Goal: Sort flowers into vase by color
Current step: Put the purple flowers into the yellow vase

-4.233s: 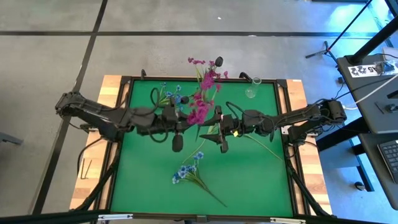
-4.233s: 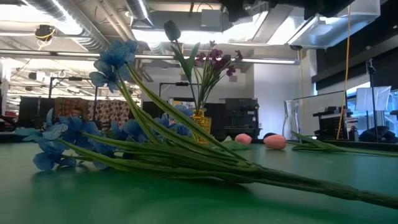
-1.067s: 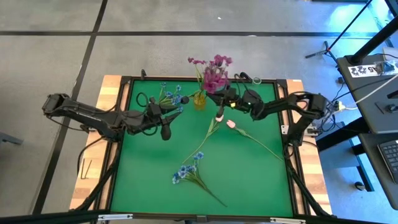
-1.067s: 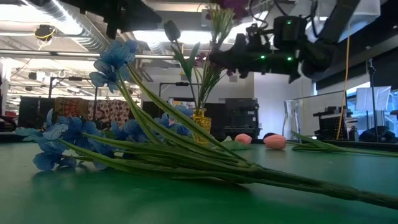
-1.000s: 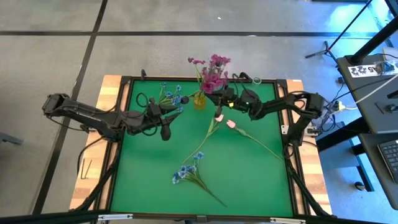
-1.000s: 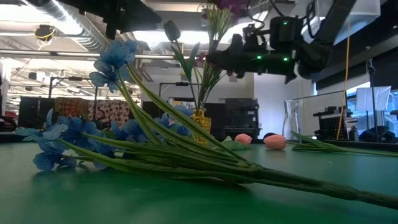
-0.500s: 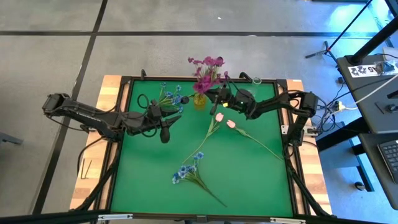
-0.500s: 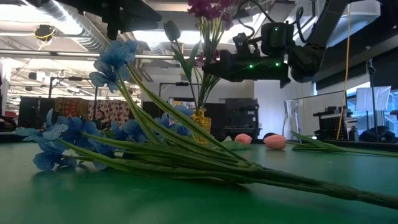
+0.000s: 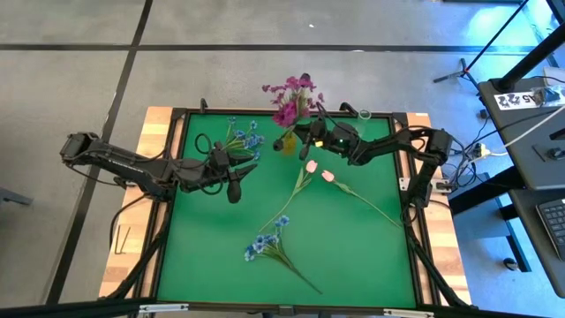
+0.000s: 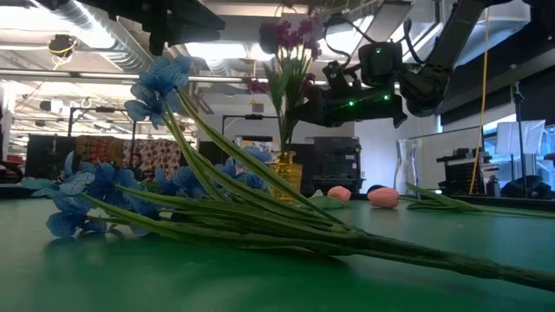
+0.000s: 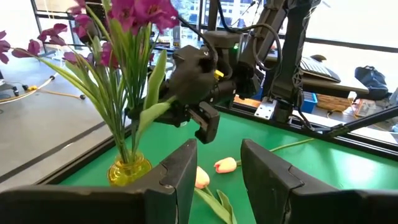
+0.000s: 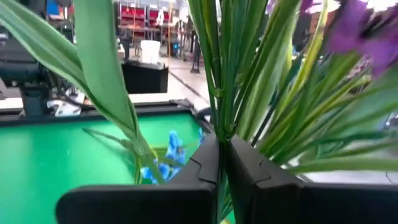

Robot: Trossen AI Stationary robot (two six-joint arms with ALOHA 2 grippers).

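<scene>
1. In the right wrist view you see the magenta spray (image 12: 348, 31) only as a blurred purple patch at the picture's edge; its stems run out of the top.
2. From above, the right gripper (image 9: 302, 134) is too small and too covered by leaves for you to see where it meets the stems.
3. In the low view the blue spray (image 10: 165, 195) in the foreground hides the foot of the yellow vase (image 10: 288, 173).
4. That spray's stem ends are cut off at the right edge.
5. In the left wrist view the left gripper (image 11: 217, 171) shows only partly; its lower body is cut off.
</scene>
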